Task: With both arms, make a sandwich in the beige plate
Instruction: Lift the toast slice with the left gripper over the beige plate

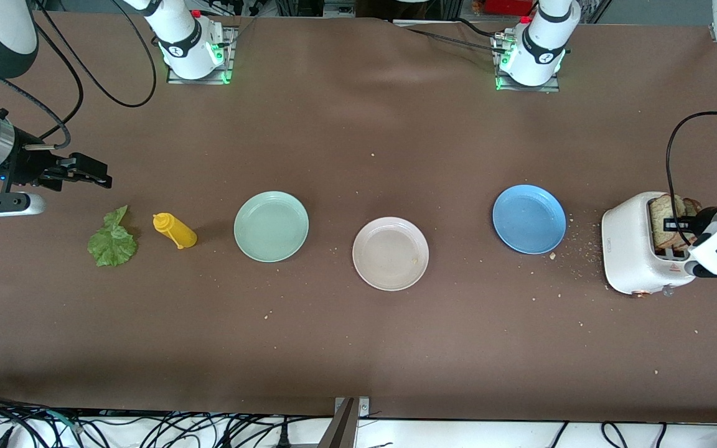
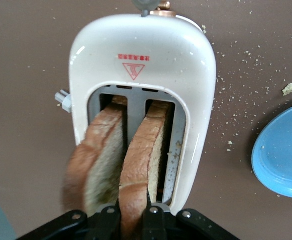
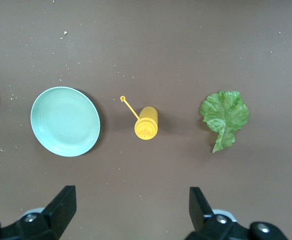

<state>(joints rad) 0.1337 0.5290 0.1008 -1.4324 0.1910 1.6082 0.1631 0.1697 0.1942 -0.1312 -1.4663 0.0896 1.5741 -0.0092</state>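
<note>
The empty beige plate (image 1: 390, 253) lies mid-table between two other plates. Two brown bread slices stand in the slots of a white toaster (image 1: 645, 249) (image 2: 141, 60) at the left arm's end of the table. My left gripper (image 1: 676, 225) (image 2: 134, 215) reaches down onto the toaster and is shut on the top edge of one bread slice (image 2: 138, 160). The other slice (image 2: 98, 160) stands free in the slot beside it. The green lettuce leaf (image 1: 112, 239) (image 3: 225, 117) lies flat at the right arm's end. My right gripper (image 1: 88, 173) (image 3: 131, 205) hangs open and empty above the table near the leaf.
A mint-green plate (image 1: 271, 226) (image 3: 65, 121) and a blue plate (image 1: 529, 219) (image 2: 283, 152) flank the beige one. A yellow squeeze bottle (image 1: 175, 230) (image 3: 146, 123) stands upright between lettuce and mint plate. Crumbs dot the brown cloth near the toaster.
</note>
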